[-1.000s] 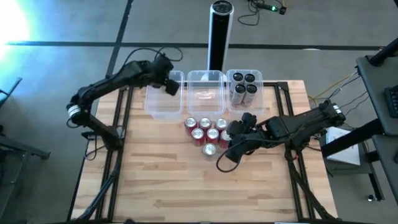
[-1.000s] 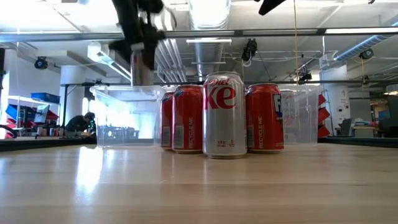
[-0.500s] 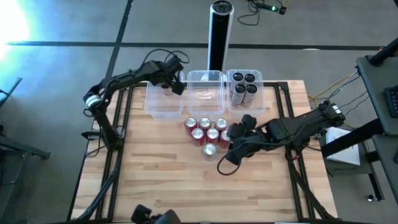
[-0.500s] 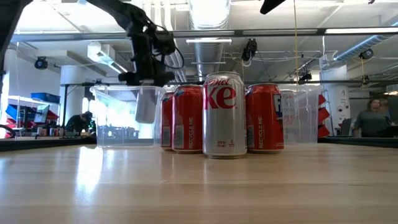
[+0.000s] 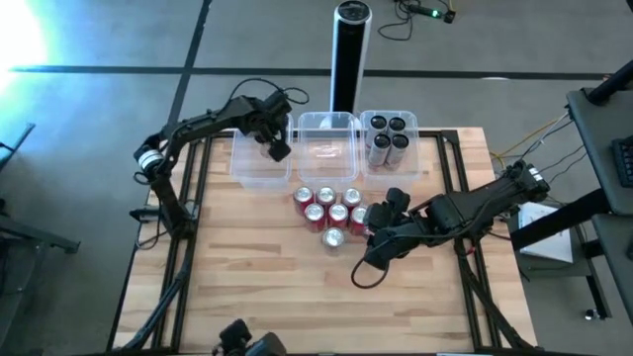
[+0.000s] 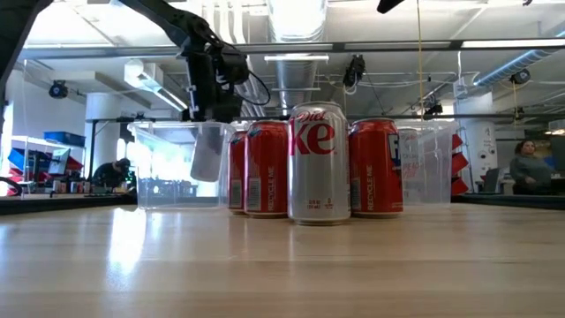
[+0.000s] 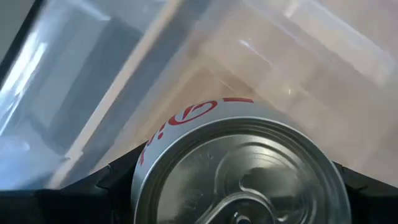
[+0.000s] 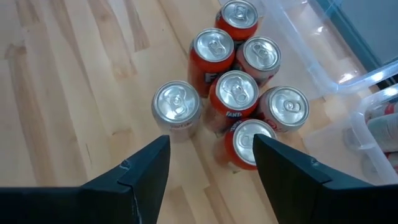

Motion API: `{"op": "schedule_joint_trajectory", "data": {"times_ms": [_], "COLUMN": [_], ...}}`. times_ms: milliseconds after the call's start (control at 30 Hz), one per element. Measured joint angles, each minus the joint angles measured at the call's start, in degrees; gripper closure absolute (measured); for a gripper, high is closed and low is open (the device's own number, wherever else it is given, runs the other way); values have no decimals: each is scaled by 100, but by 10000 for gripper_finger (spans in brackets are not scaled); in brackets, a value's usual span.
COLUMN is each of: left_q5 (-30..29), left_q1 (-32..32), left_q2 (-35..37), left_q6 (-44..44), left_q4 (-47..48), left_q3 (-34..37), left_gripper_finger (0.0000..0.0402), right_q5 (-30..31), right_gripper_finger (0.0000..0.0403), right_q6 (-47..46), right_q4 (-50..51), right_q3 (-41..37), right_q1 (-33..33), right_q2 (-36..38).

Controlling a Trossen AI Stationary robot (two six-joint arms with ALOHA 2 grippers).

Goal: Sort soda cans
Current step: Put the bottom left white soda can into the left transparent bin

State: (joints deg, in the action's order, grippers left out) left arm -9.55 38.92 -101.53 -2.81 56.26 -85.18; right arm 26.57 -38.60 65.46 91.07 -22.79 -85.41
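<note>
High view: left gripper (image 5: 278, 148) clamps a silver can (image 7: 239, 168), tilted, inside the left clear tub (image 5: 247, 170) at the counter's (image 5: 247, 277) far side. Right gripper (image 8: 208, 158) hovers half open just above the cluster of red cans (image 5: 332, 210) and one silver can (image 8: 177, 106) at mid-counter; dark cans (image 5: 388, 135) fill the right tub (image 5: 420, 148).

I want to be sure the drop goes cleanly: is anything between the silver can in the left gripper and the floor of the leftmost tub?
Nothing visible is. The left gripper holds the silver can tilted inside the leftmost tub, and the left wrist view shows only bare tub floor beyond it. The right gripper hovers open over the can cluster.
</note>
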Motion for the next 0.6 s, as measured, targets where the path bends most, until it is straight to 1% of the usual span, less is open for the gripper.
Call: {"op": "schedule_joint_trajectory", "data": {"times_ms": [100,233,300,500,600], "left_q5": [265,518,646,652,667], "left_q1": [0,6,11,26,90], "left_q2": [89,237,309,344,300], "left_q6": [-775,-1380,-1535,-1714,-1882], "left_q4": [139,-87,-385,-1459,-1538], "left_q3": [124,439,640,1097,1159], "left_gripper_finger": [108,108,108,108,108], "right_q5": [4,3,4,51,50], "right_gripper_finger": [182,183,183,183,184], "right_q6": [-230,-481,-561,-649,-686], "right_q4": [158,362,373,373,373], "right_q3": [-9,-19,-39,-64,-74], "right_q1": [-22,-79,-101,-96,-96], "right_q2": [0,0,0,0,0]}}
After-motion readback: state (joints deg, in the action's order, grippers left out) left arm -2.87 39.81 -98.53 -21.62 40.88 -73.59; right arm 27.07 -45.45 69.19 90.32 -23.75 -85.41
